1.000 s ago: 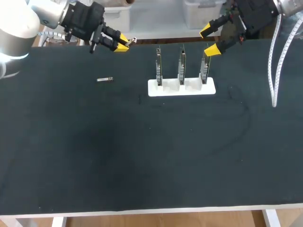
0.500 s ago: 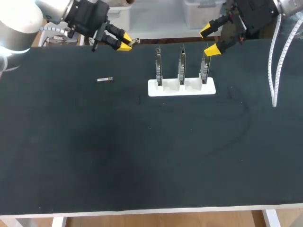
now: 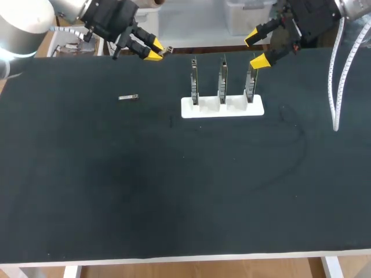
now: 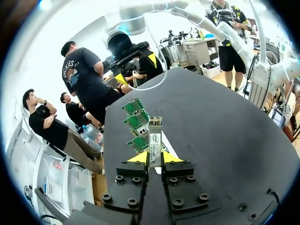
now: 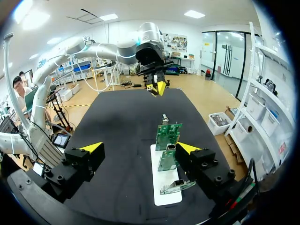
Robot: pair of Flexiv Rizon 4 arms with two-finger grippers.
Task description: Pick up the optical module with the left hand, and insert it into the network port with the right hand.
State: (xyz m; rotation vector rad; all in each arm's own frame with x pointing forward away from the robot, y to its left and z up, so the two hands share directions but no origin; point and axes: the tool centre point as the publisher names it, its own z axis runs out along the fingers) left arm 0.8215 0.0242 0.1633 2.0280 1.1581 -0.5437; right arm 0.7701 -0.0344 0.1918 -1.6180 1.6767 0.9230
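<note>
The module is held between the yellow tips of the left gripper, which are closed narrowly on its rear end, so most of its length stands out ahead of the fingers. The right gripper is spread wide and holds nothing. It hangs above the rightmost of three boards, which stand in a white base on the table. The module is carried in the air over the table's far edge, left of the boards and well apart from them.

The handover is judged the riskiest step. Only a short end is clamped, so a sideways push from the right fingers could tilt the module or let it drop if one grip is released before the other is firm. A module taken askew would likely jam at the port or push a board over. The upright boards could also be struck by either arm in passing.

The grip itself is shown only in the left wrist view; in the head view just a grey tip is seen past the yellow. A second module lying on the table is shown clearly in the head view and is not seen from the left wrist. The right wrist view shows the boards ahead of its own open fingers, with the left gripper far beyond them.
</note>
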